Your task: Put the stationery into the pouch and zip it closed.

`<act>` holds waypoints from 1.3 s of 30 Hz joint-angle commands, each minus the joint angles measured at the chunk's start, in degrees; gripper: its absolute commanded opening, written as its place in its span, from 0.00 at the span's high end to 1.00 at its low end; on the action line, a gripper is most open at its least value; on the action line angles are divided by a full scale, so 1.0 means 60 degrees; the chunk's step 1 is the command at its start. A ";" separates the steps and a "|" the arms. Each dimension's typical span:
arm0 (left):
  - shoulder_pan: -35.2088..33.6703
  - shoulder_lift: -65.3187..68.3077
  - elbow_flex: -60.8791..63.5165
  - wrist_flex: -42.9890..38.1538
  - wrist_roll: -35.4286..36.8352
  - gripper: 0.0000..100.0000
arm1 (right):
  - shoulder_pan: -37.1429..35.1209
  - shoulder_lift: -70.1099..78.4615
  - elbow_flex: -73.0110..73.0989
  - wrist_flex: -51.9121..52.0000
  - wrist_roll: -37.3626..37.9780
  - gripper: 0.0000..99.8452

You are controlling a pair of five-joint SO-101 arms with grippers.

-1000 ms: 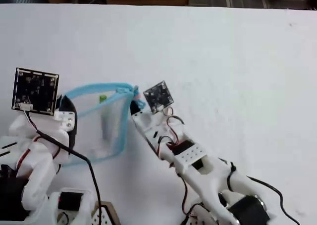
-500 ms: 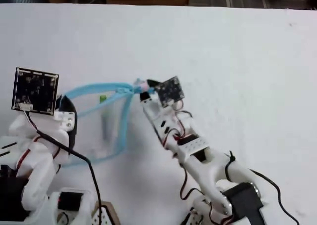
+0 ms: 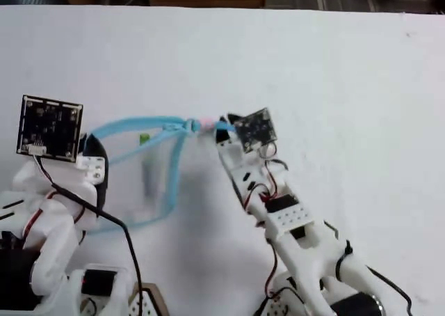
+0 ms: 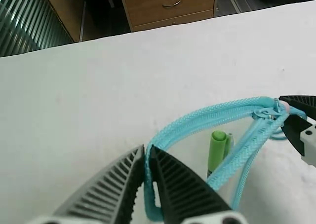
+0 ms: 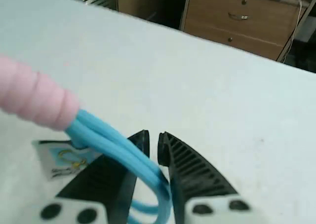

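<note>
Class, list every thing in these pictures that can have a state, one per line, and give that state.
pouch: mouth open.
zip: unzipped, slider at the end by the right tool.
green pen: inside the pouch.
left tool: shut on the pouch's rim.
right tool: shut on the pull cord.
drawers: shut.

Zipper hides marker (its lower end).
</note>
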 commanded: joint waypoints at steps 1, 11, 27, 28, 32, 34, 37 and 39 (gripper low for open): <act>-0.0037 0.0037 0.0117 0.0337 -0.0044 0.97 | 0.0139 -0.0593 0.0044 0.0271 0.0278 0.96; -0.0037 0.0037 0.0132 0.0337 -0.0044 0.97 | 0.1223 -0.0989 0.0000 -0.1912 0.0264 0.96; -0.1004 -0.0886 -0.0762 0.0718 0.0015 0.94 | -0.0711 -0.2718 -0.2974 -0.3524 0.0762 0.96; -0.1004 -0.1048 -0.0806 0.0762 0.0015 0.93 | -0.0930 -0.2879 -0.3311 -0.3143 0.0762 0.97; -0.1004 -0.1604 -0.0908 0.0747 0.0029 0.90 | -0.1560 -0.3084 -0.4777 -0.1619 0.0762 0.98; -0.1004 -0.1868 -0.0908 0.0791 0.0029 0.89 | -0.1678 -0.3011 -0.5465 -0.1062 0.0747 0.98; -0.0989 -0.2220 -0.1319 0.1392 0.0029 0.80 | -0.1736 -0.2586 -0.6418 -0.0681 0.0747 0.98; -0.1004 -0.2322 -0.1670 0.1568 0.0029 0.76 | -0.1707 -0.2205 -0.7077 -0.0623 0.0747 0.98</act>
